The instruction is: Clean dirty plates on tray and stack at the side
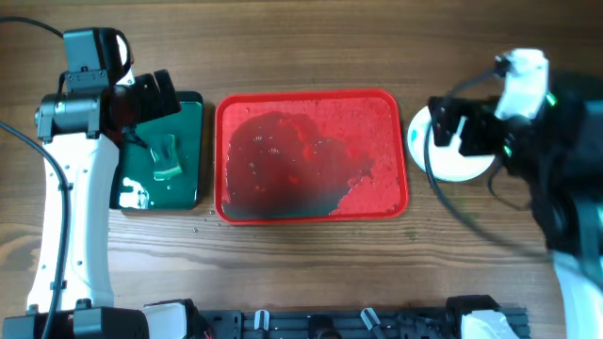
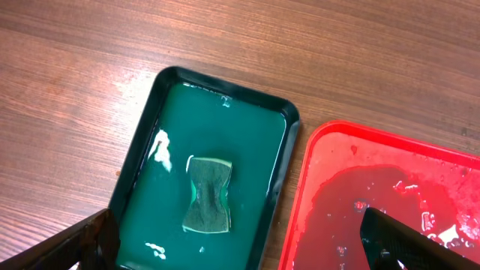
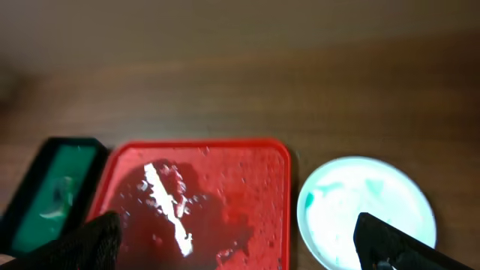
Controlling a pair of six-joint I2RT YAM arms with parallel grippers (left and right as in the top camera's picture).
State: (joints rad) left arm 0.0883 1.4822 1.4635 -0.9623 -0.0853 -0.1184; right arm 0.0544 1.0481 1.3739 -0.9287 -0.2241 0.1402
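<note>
1. Plate with green smears sits on the table, just right of the wet red tray.
2. Left claw is wide open and empty, by the green tray holding a sponge.
3. Right claw is wide open and empty too.

Shows a wet red tray mid-table, a dark puddle across it. Has a dark green tray holding a sponge just left, and a white plate just right, partly under the right arm.

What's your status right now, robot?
Left hand open above green tray, right hand open over plate. Red tray wet, no plates on it. Nothing blocking.
</note>
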